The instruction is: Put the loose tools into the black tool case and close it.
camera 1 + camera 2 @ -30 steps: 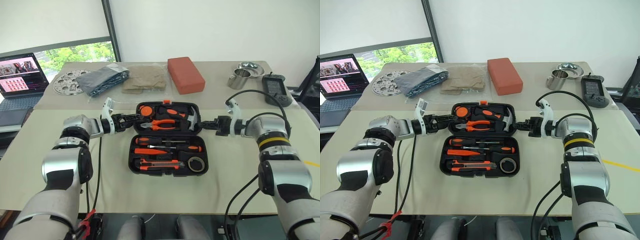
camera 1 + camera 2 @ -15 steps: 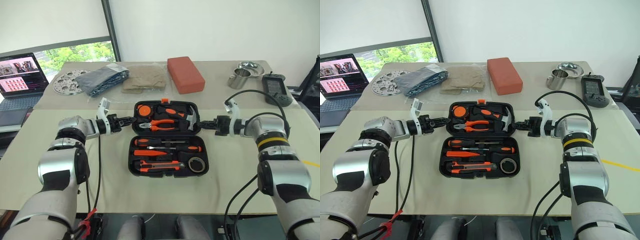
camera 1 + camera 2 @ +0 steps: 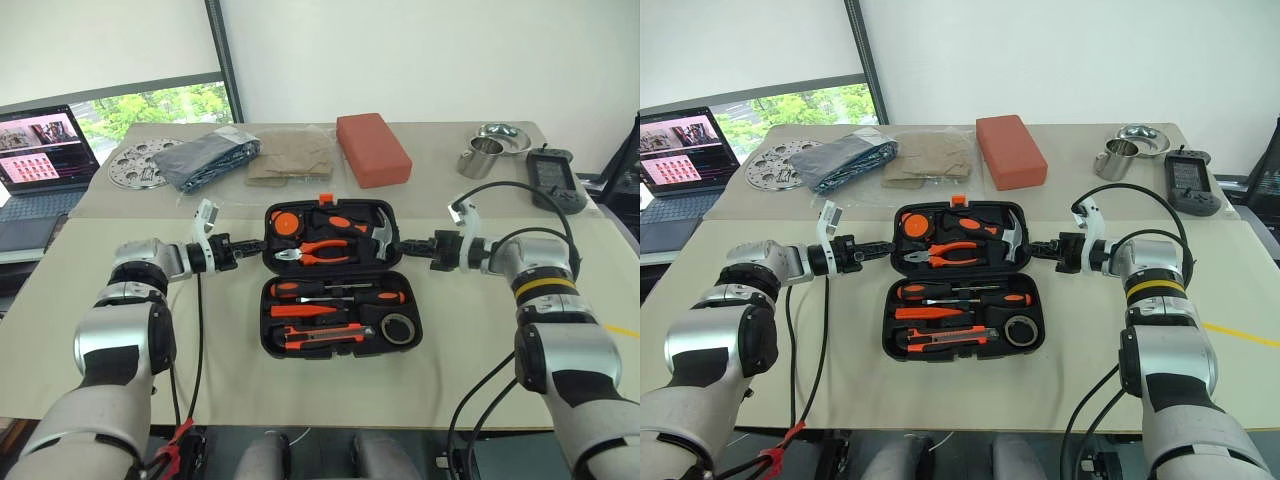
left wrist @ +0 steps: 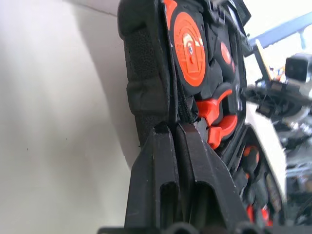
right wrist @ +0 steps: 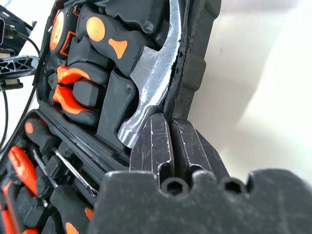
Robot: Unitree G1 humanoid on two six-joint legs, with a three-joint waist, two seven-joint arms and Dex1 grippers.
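The black tool case (image 3: 340,352) lies open mid-table. Its near half holds two screwdrivers (image 3: 300,290), a slim orange tool (image 3: 300,309), a utility knife (image 3: 320,335) and a grey tape roll (image 3: 398,328), all seated in slots. The far half, the lid (image 3: 300,207), carries pliers (image 3: 320,248) and a hammer (image 3: 383,232). My left gripper (image 3: 258,243) is shut, its tips against the lid's left edge (image 4: 146,92). On the other side my right gripper (image 3: 405,242) is shut too, its tips pressed to the lid's right edge (image 5: 195,63) just below the hammer head.
Along the back of the table lie a red-orange block (image 3: 373,148), a tan packet (image 3: 290,158), a dark bag (image 3: 205,158) and a perforated metal disc (image 3: 140,163). A steel cup (image 3: 483,157), bowl (image 3: 502,135) and black handset (image 3: 553,178) sit back right. A laptop (image 3: 40,150) stands far left.
My left gripper has shut and drawn back a little to the left, from over the lid's corner to its left edge. The right gripper stays at the right edge.
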